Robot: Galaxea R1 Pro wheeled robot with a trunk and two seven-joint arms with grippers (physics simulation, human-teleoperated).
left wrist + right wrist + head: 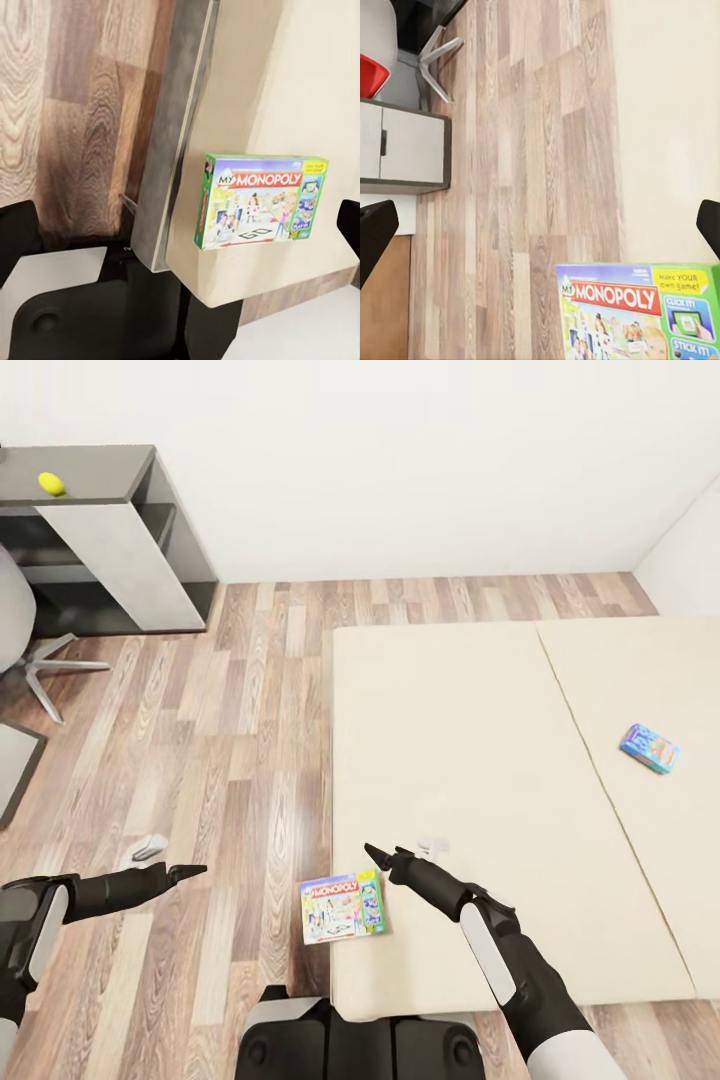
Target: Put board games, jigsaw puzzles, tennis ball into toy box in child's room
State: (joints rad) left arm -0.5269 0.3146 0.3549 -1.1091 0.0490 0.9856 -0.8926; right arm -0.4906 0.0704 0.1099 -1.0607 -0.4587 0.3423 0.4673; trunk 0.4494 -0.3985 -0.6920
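- Your right gripper (pixel 385 855) hangs just above the bed's near corner, fingers spread and empty; in its wrist view the two fingertips sit wide apart at the frame edges.
- Your left gripper (pixel 190 871) hovers over the floor (pixel 200 740), well left of the bed. Its fingertips also stand wide apart in its wrist view, holding nothing.
- The Monopoly box (pixel 341 907) lies flat, cover up, on the bed (pixel 470 760) at the near left corner, just beside the right gripper and close to the mattress edge.
- Its long side runs roughly across the bed's near edge, the title reading left to right from where you stand, slightly skewed.
- Judged as stiff, light cardboard with a glossy cover, it will likely slide rather than crush. Take it across the short span by its thin edges; the soft mattress should let a finger get under.
- Further off, the small blue game (pixel 649 748) lies flat on the right mattress half, turned at an angle, well apart from both grippers.
- Farthest, the ball (pixel 52 484) rests on the dark end unit (pixel 100 470) by the wall.
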